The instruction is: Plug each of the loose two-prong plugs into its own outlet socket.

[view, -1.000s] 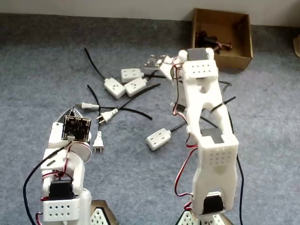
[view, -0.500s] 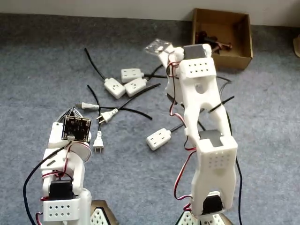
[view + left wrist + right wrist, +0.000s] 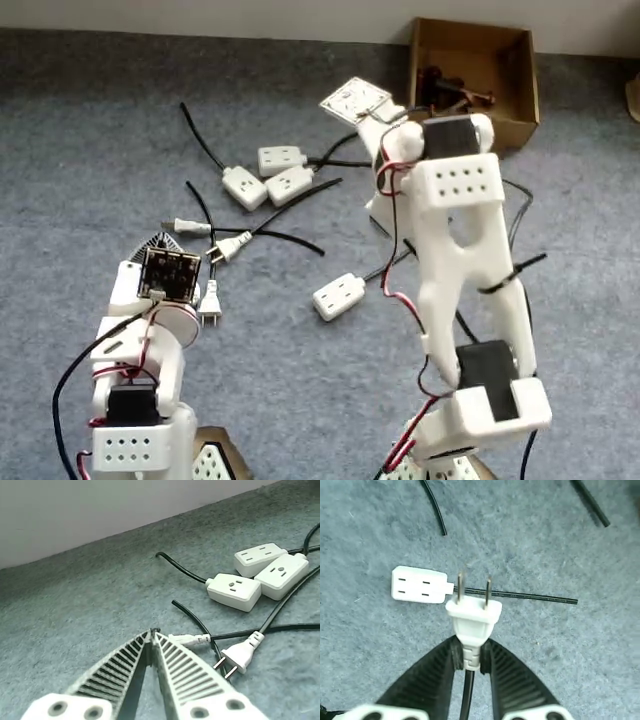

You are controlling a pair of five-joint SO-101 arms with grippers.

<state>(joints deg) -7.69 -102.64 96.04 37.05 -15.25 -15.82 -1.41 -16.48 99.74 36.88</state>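
Observation:
My right gripper (image 3: 470,652) is shut on the cord end of a white two-prong plug (image 3: 472,615), held above the carpet with its prongs pointing away. Just beyond the prongs lies a white outlet socket (image 3: 418,585) on a thin black cord. My left gripper (image 3: 151,632) is shut with nothing in it, low over the carpet. Ahead of it lie a loose white plug (image 3: 240,655), a smaller plug (image 3: 187,639) and three outlet sockets (image 3: 233,587). In the high view the left gripper (image 3: 155,242) sits near the plugs (image 3: 230,246), and the right arm (image 3: 455,190) stretches over the middle.
A cardboard box (image 3: 520,75) with dark parts stands at the far right. Black cords (image 3: 200,135) trail across the grey carpet. One outlet socket (image 3: 338,296) lies alone near the centre, and a third plug (image 3: 209,303) lies beside the left arm.
The right arm has lifted, its wrist turning. The left arm has hardly moved.

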